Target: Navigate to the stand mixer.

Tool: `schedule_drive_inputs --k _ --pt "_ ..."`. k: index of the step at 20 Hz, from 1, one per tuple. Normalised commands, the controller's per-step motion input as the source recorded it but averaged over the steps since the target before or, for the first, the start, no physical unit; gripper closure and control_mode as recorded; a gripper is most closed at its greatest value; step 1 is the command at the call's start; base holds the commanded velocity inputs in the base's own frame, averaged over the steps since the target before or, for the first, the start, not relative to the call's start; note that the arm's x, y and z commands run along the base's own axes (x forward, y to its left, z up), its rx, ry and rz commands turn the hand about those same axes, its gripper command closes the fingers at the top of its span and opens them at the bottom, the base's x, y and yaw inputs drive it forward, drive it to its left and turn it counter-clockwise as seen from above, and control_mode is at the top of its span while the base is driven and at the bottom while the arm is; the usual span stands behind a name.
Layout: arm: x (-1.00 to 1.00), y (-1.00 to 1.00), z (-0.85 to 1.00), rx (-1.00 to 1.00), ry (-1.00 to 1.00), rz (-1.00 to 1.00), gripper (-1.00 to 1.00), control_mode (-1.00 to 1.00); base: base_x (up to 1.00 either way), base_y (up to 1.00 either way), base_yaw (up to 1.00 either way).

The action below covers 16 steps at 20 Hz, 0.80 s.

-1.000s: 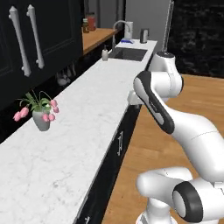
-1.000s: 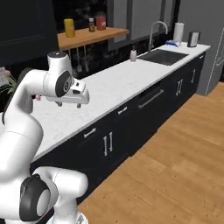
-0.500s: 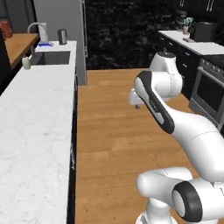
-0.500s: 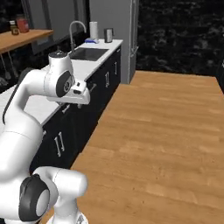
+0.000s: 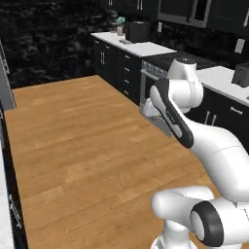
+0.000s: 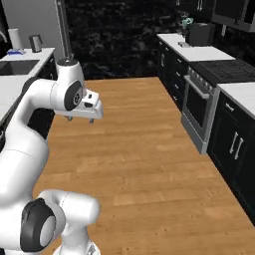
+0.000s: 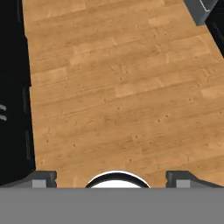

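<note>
The gripper [image 6: 79, 119], mid-left of the right base view, holds nothing; jaw state unclear. No mixer identifiable, so driving could overshoot toward the oven [image 6: 196, 107].

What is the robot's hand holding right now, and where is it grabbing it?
Nothing. In the hand view the gripper has its two fingertips far apart, with the wooden floor showing past them.

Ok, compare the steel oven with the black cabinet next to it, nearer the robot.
The silver-grey steel oven has one long horizontal handle; the black cabinet has two short vertical ones. The oven's top is a dark cooktop, the cabinet's a white counter. Both stand in one row on the wooden floor.
</note>
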Motion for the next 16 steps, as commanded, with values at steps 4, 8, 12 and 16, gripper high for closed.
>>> schedule_drive_inputs --k 4,8,12,16 --pt "0.0 0.0 0.0 0.0 0.0 0.0 -1.0 1.0 0.12 -0.65 -0.55" --pt "0.0 0.0 0.0 0.0 0.0 0.0 -1.0 1.0 0.03 -0.23 -0.17" --pt "0.0 0.0 0.0 0.0 0.0 0.0 -1.0 1.0 0.38 -0.16 0.0" --pt "0.0 0.0 0.0 0.0 0.0 0.0 -1.0 1.0 0.99 -0.06 -0.03"
